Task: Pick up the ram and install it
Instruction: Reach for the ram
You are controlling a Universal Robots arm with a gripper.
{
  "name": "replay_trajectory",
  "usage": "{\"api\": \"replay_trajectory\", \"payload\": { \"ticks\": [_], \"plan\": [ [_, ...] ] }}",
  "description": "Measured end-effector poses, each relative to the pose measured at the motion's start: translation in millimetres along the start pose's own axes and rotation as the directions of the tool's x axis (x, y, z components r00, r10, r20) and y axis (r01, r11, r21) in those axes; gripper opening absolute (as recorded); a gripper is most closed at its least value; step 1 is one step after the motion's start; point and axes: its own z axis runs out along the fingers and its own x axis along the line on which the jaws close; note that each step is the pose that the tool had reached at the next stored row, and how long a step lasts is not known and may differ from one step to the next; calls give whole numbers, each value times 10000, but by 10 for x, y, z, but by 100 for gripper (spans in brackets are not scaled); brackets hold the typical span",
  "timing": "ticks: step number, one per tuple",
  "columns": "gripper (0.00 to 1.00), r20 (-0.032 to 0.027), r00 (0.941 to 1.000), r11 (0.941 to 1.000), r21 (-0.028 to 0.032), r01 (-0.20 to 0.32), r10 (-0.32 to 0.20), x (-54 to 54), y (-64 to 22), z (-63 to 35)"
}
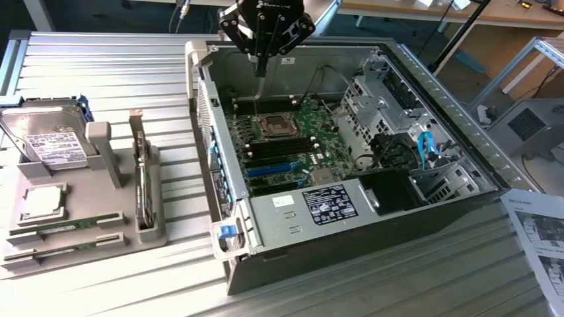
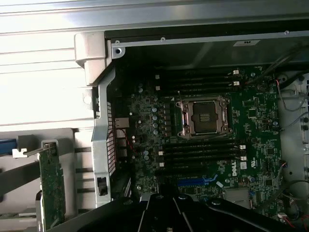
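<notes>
Two times finding ram [image 1: 66,227] as green sticks, lying in near end of grey holder [image 1: 123,242] on table [image 1: 115,79], at exterior view's left. To the right, seeing open computer case [image 1: 264,267] with motherboard [image 1: 304,132] inside. Farthest, finding pincer [image 1: 260,70] closed, hovering above motherboard's far slots, well apart from ram.

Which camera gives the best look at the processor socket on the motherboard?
The wrist view: the processor socket is seen straight on, with its metal frame plain to see. The exterior view shows it at a slant, from farther off.
</notes>
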Motion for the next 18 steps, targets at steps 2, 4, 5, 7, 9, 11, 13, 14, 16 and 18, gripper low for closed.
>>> {"api": "replay_trajectory", "payload": {
  "ticks": [2, 4, 5, 7, 9, 11, 13, 14, 16, 18],
  "plan": [
    [11, 0, 10000, 10000, 0, 0, 0, 0, 0, 0],
    [11, 0, 10000, 10000, 0, 0, 0, 0, 0, 0],
    [11, 0, 10000, 10000, 0, 1, -1, 1, 0, 0],
    [11, 0, 10000, 10000, 0, 1, -1, 31, -3, -1],
    [11, 0, 10000, 10000, 0, 1, -1, 69, -5, -2],
    [11, 0, 10000, 10000, 0, 0, 0, 104, -8, -3],
    [11, 0, 10000, 10000, 0, 0, 0, 136, -10, -4],
    [11, 0, 10000, 10000, 0, 0, 0, 152, -12, -4],
    [11, 0, 10000, 10000, 0, 0, 0, 188, -14, -5],
    [11, 0, 10000, 10000, 0, 1, -1, 224, -17, -6]
  ]
}}
